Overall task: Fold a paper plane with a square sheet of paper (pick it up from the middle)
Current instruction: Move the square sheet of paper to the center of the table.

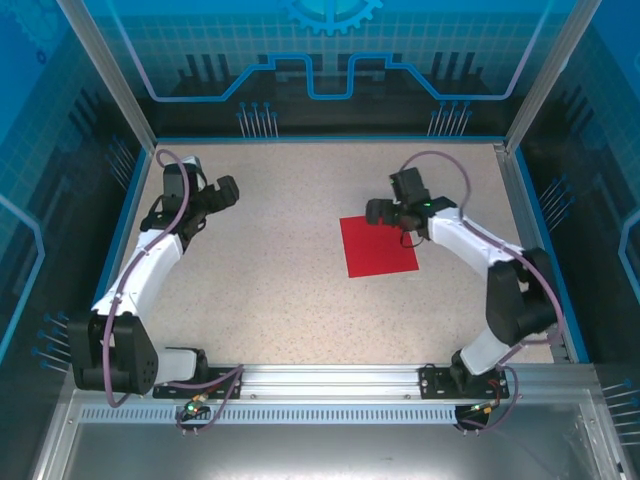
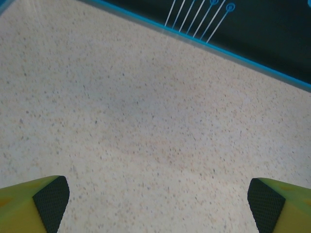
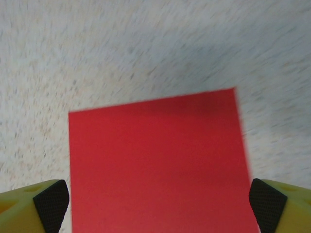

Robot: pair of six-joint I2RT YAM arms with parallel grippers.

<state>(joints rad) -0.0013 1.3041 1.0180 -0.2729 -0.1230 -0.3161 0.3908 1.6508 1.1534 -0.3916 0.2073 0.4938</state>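
Speckled table holds the red paper flat right of centre, right tool gaping above its top edge, left tool gaping at upper left; pinching off-centre could crumple or skid the thin sheet.

sheet: I see the square sheet of paper flat on the worktop, right of centre.
right gripper: over its far edge.
left gripper: far-left, well apart.
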